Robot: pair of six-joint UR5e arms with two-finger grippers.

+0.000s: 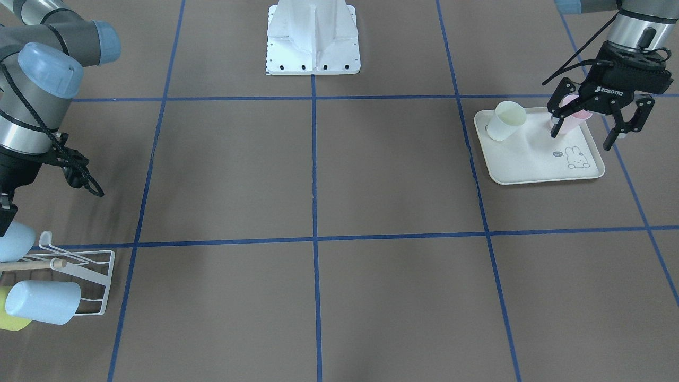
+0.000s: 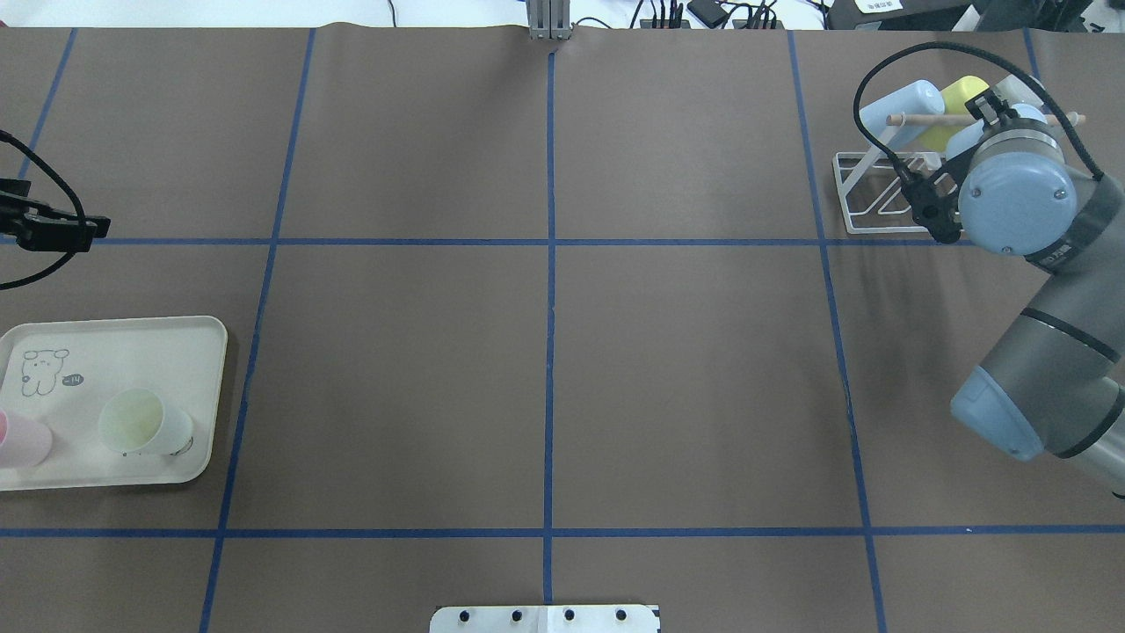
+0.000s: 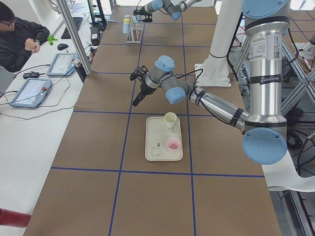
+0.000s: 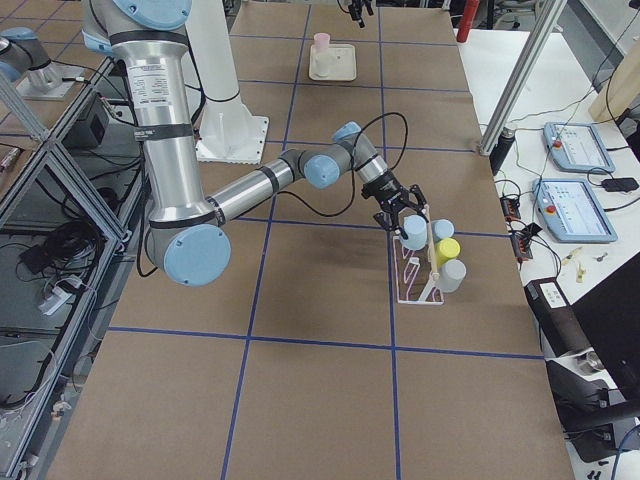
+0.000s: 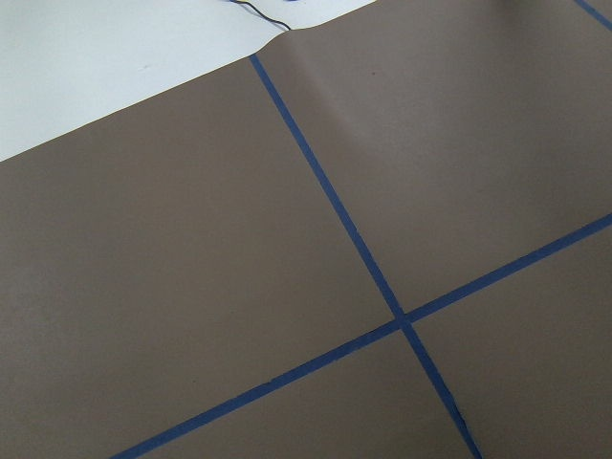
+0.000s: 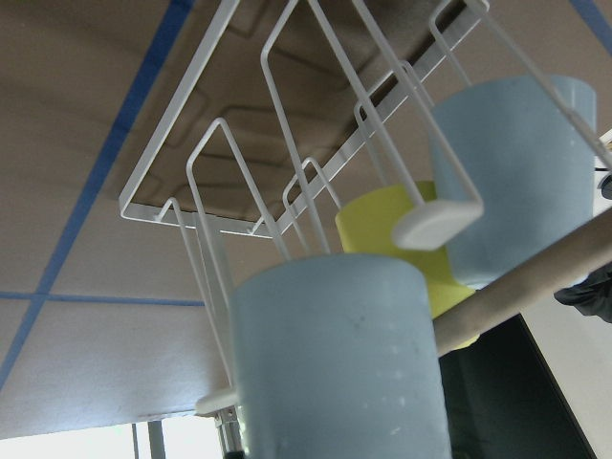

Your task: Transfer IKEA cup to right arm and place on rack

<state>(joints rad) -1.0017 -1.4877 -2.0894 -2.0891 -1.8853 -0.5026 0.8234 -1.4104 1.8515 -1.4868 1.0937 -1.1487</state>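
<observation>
Right gripper [image 4: 403, 212]: cannot tell if spread or pinching, right at rack [image 1: 101, 281] | blue cup [image 6: 339, 354] just ahead of it, apparently on end prong, axis tilted along it | left gripper [image 1: 581, 139]: spread beside tray [image 1: 530, 164], well apart.

Table [image 2: 395, 396] is a flat brown with a grid of blue tape lines [image 2: 550, 352], and the tray [image 1: 530, 167] is cream with a little black-outline bunny [image 1: 577, 157] on it, holding one pale yellow-green cup [image 1: 506, 121] and one pink cup [image 3: 173, 144]. Rack [image 1: 110, 284] is white wire with a light wood dowel [image 2: 923, 118], loaded with light-blue cups [image 1: 45, 302] and a yellow cup [image 2: 962, 92]; right arm [image 2: 1046, 352] is silver-grey with light-blue joint caps.
</observation>
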